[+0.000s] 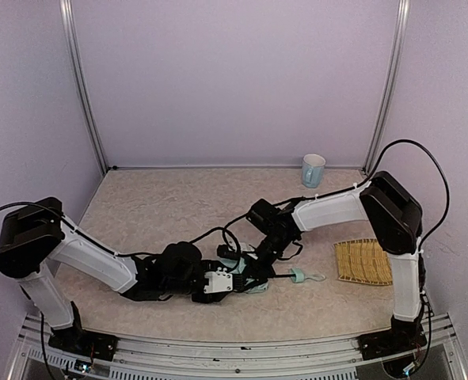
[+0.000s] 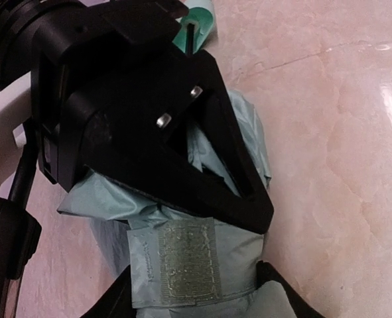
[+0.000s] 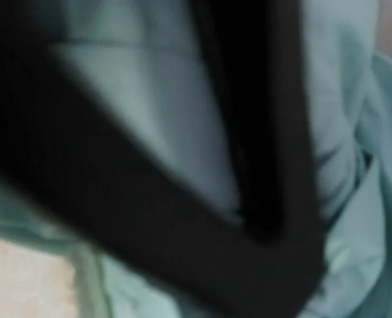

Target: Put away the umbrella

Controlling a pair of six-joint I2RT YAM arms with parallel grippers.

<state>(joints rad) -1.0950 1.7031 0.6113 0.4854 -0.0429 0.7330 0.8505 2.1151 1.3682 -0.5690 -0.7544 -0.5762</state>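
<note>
The umbrella [image 1: 232, 263] lies folded on the table near the middle, its mint handle [image 1: 297, 275] and wrist loop pointing right. Both grippers meet on it. In the left wrist view my left gripper [image 2: 192, 291] straddles the mint fabric bundle [image 2: 242, 252], one finger touching each side, with the velcro strap [image 2: 182, 262] lying across between them. My right gripper [image 1: 259, 265] comes from the right; its black triangular finger [image 2: 202, 192] presses into the fabric just ahead of the strap. The right wrist view is blurred: a black finger [image 3: 149, 218] against mint fabric [image 3: 149, 112].
A pale blue mug [image 1: 313, 169] stands at the back right by the wall. A woven yellow straw mat [image 1: 363, 261] lies at the right, beside the right arm's upright link. Black cables loop over the table around both wrists.
</note>
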